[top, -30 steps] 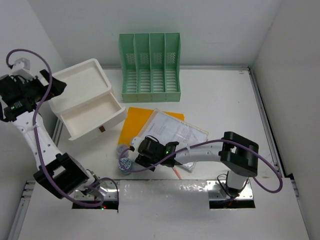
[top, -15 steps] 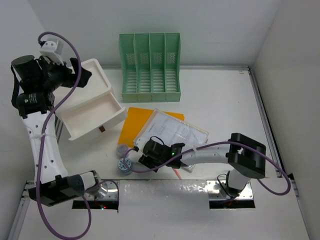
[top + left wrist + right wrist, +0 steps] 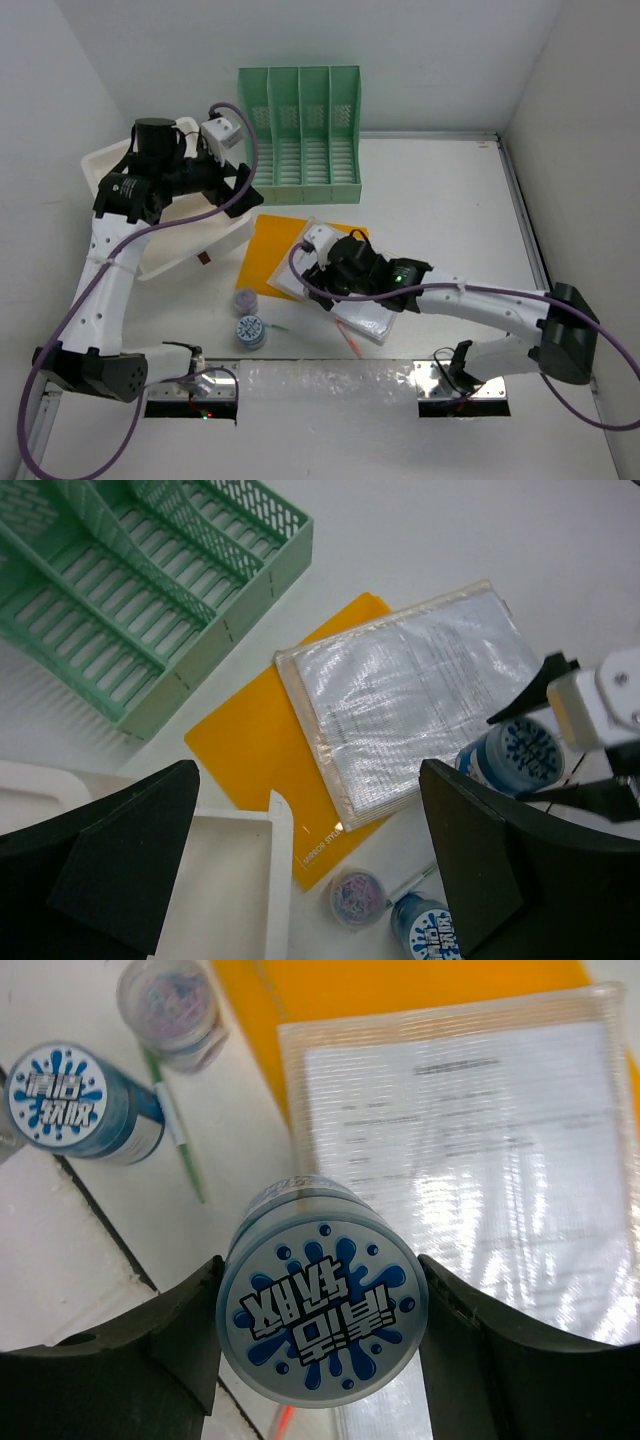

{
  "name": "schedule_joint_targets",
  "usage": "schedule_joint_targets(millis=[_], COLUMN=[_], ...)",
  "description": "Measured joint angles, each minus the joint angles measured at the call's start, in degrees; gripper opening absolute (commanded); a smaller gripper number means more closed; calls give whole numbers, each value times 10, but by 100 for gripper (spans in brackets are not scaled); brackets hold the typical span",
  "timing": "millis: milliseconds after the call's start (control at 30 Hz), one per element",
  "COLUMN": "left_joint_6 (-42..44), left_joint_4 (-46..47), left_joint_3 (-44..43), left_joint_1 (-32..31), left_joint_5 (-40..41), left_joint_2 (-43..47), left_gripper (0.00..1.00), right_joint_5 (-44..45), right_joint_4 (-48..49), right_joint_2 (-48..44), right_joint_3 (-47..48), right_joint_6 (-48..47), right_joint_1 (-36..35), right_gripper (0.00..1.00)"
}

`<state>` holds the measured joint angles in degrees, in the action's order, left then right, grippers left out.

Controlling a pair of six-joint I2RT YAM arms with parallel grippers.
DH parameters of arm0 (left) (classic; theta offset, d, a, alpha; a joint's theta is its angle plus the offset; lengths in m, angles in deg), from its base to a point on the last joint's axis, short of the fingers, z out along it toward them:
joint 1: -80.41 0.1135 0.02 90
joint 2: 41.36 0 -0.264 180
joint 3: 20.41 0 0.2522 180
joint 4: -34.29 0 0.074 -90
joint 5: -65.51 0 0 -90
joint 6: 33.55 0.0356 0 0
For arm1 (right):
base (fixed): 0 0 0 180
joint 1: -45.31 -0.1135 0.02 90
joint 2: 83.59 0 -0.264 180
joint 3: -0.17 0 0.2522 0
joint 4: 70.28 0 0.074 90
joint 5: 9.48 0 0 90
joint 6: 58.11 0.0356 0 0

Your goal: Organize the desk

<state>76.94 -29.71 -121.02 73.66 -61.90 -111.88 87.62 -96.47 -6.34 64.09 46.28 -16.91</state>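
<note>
The white desk point(image 3: 450, 190) holds a scatter of items. My right gripper point(image 3: 320, 1305) is shut on a blue-lidded jar point(image 3: 318, 1310) and holds it above a clear document sleeve point(image 3: 480, 1140) that lies on a yellow folder point(image 3: 265, 255). A second blue jar point(image 3: 250, 330), a clear tub of clips point(image 3: 245, 299) and a green pen point(image 3: 175, 1135) lie near the front edge. My left gripper point(image 3: 308, 780) is open and empty, high above the corner of the open white drawer point(image 3: 235, 890). In its view the held jar point(image 3: 515, 750) shows at the right.
A green file rack point(image 3: 300, 130) stands at the back centre. The white drawer box point(image 3: 110, 165) sits at the left under my left arm. A red pen point(image 3: 352, 345) lies by the sleeve's near edge. Metal rails point(image 3: 525, 230) run along the desk's right side.
My left arm has swung from the far left in over the drawer box. My right gripper has moved right and away from the front jars, carrying the blue jar over the sleeve.
</note>
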Motion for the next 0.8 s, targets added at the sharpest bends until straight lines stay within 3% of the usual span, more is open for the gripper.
schedule_joint_targets(millis=[100,433,567,800], left_joint_6=[38,130,166,229], left_joint_4=[-24,-53,-54,-36], left_joint_3=[-22,-26,-20,87], left_joint_1=[-32,-158,-202,-226], left_joint_5=[6,1,1,14], left_joint_2=[0,1,4,78], left_gripper=[96,100,100,100], right_joint_5=[2,35,30,-37], right_joint_4=[-26,-71,-90,-101], right_joint_2=[-42,-134,-132,-57], right_joint_3=[11,80,122,227], right_joint_6=[4,7,6,21], right_joint_1=[28,74,103,212], right_gripper=[0,0,0,0])
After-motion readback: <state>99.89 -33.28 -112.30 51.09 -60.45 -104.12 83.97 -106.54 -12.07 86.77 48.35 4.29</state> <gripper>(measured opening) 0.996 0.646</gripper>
